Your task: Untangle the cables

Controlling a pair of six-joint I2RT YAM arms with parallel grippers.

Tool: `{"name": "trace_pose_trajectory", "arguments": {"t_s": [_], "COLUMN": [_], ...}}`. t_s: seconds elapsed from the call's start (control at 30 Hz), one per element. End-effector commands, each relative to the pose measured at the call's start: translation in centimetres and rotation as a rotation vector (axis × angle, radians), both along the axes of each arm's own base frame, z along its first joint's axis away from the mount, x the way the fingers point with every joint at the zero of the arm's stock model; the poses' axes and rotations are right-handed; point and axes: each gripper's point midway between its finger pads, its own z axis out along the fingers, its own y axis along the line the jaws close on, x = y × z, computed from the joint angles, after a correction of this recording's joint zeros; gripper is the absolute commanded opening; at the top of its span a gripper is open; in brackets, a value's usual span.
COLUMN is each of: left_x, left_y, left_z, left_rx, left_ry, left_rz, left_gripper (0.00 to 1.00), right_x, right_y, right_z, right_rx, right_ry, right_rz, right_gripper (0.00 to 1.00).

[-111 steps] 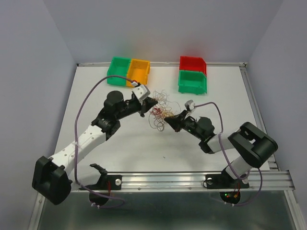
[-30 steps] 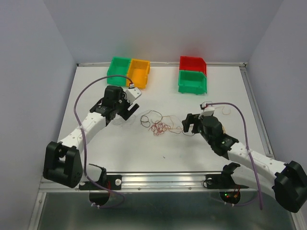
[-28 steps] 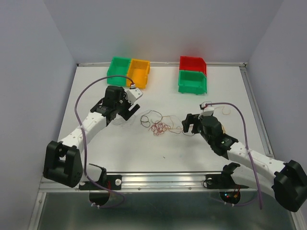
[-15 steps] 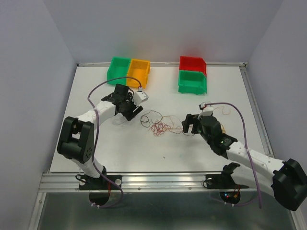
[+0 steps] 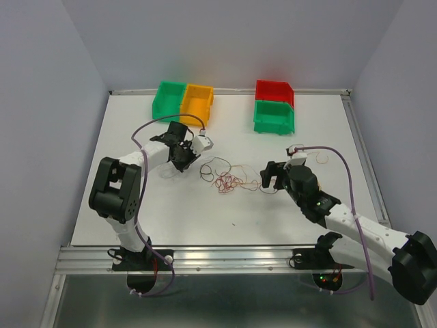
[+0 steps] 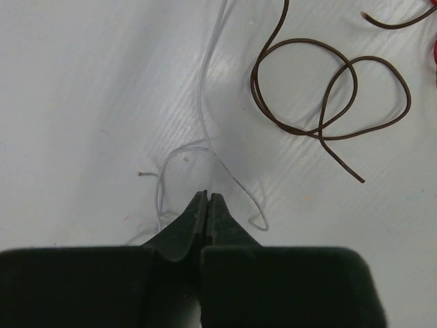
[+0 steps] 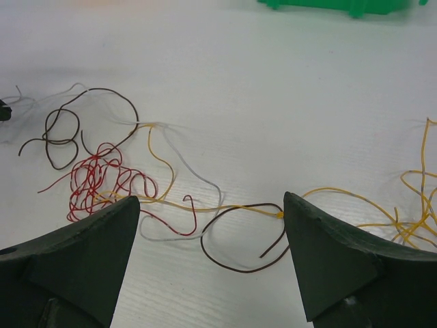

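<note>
Top external view has the cables [image 5: 229, 182] lying loose on the table [image 5: 205, 225], about midway between its left and right edges: a red clump with dark, yellow and whitish strands trailing out. Just left of them, nearer the far edge, sits the left tool [image 5: 183, 158]. The left wrist view shows its fingers [image 6: 194, 219] pressed together, tips beside a whitish strand [image 6: 203, 89], but I cannot tell whether they pinch it. A dark brown loop [image 6: 328, 89] lies apart from them. Just right of the tangle, the right tool [image 5: 271, 176] has its fingers spread wide, with a yellow strand [image 7: 235, 206] and a dark strand [image 7: 235, 270] on the table between them.
</note>
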Motion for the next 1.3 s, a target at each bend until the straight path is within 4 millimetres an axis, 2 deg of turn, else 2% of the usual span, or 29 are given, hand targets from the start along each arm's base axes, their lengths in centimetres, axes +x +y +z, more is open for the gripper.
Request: {"name": "trace_pose_trajectory", "arguments": {"t_s": [0.0,0.07,0.13,0.2,0.23,0.27,0.3,0.33,0.37,0.4,0.43,0.47,0.53,0.57,0.6,0.63,0.67,0.7,0.73,0.77,0.83,0.87,0.97,1.03,1.13,1.2,1.27], "left_x": [0.8,1.0,1.4,2.1,2.5,2.5,1.8,1.3,0.6,-0.6,-1.3,-1.8,-2.3,-2.4,-1.9,-1.8,-1.6,-0.4,-0.1,-0.6,0.2,-0.1,0.6,1.5,3.1,3.5,4.6], "left_y": [-1.0,-1.4,-1.7,-1.7,-1.7,-1.7,-1.3,-1.1,-0.9,-0.5,-0.3,0.3,1.1,1.7,1.8,2.6,2.8,2.5,2.5,2.9,2.6,2.8,2.5,3.0,3.4,3.7,3.4], "left_z": [3.0,5.8,9.9,17.1,22.0,25.3,29.3,32.4,37.1,40.1,42.2,45.2,47.9,50.0,50.5,52.5,53.3,53.3,53.8,55.7,56.2,57.4,57.9,57.5,56.2,55.9,54.7], "left_rx": [-0.038,-0.068,-0.106,-0.152,-0.190,-0.224,-0.265,-0.299,-0.360,-0.397,-0.425,-0.461,-0.502,-0.531,-0.536,-0.552,-0.565,-0.559,-0.564,-0.587,-0.601,-0.618,-0.631,-0.611,-0.596,-0.595,-0.592], "left_ry": [-0.037,-0.078,-0.155,-0.282,-0.368,-0.430,-0.513,-0.575,-0.670,-0.735,-0.781,-0.852,-0.928,-0.990,-1.007,-1.061,-1.075,-1.070,-1.079,-1.117,-1.121,-1.146,-1.157,-1.164,-1.200,-1.218,-1.209], "left_rz": [-0.028,-0.037,-0.024,0.003,0.028,0.044,0.061,0.074,0.099,0.106,0.116,0.150,0.196,0.233,0.249,0.293,0.314,0.326,0.334,0.345,0.355,0.357,0.361,0.404,0.451,0.466,0.470], "left_gripper": [0.00,0.00,0.00,0.00,0.00,0.00,0.00,0.00,0.00,0.00,0.00,0.00,0.00,0.00,0.00,0.00,0.00,0.00,0.00,0.00,0.00,0.00,0.00,0.00,0.00,0.00,0.00], "right_x": [1.1,1.1,1.1,0.6,0.3,0.0,0.0,-0.2,-0.7,-0.8,-0.7,-1.0,-0.8,-0.6,-0.5,-0.4,-0.4,-0.4,-0.5,-0.7,-0.7,-0.6,0.0,0.4,0.7,0.8,0.8], "right_y": [0.2,0.2,0.6,1.8,3.1,3.6,4.2,4.8,5.7,6.1,6.2,7.0,7.3,7.4,7.5,7.6,7.7,7.8,8.0,8.2,8.6,8.7,9.1,9.2,9.1,9.0,8.9], "right_z": [3.6,3.7,4.1,4.1,5.0,4.8,5.9,6.2,6.1,6.3,6.8,6.6,6.8,6.6,6.5,6.7,6.5,6.6,7.1,7.0,7.1,7.0,6.5,6.4,6.2,6.3,6.2], "right_rx": [0.050,0.048,0.049,0.064,0.084,0.088,0.113,0.116,0.124,0.129,0.141,0.148,0.156,0.151,0.150,0.154,0.157,0.159,0.170,0.169,0.176,0.176,0.166,0.163,0.159,0.160,0.158], "right_ry": [-0.098,-0.101,-0.124,-0.146,-0.187,-0.195,-0.243,-0.262,-0.267,-0.279,-0.303,-0.294,-0.297,-0.291,-0.290,-0.301,-0.302,-0.309,-0.333,-0.338,-0.354,-0.353,-0.337,-0.331,-0.330,-0.334,-0.337], "right_rz": [-0.021,-0.020,0.004,0.090,0.165,0.205,0.236,0.272,0.332,0.357,0.356,0.401,0.404,0.403,0.406,0.407,0.410,0.415,0.427,0.449,0.464,0.469,0.465,0.453,0.443,0.435,0.428], "right_gripper": [0.91,0.91,0.91,0.91,0.91,0.91,0.91,0.91,0.91,0.92,0.92,0.92,0.92,0.92,0.92,0.92,0.92,0.92,0.92,0.94,0.95,0.95,0.96,0.96,0.96,0.96,0.96]}}
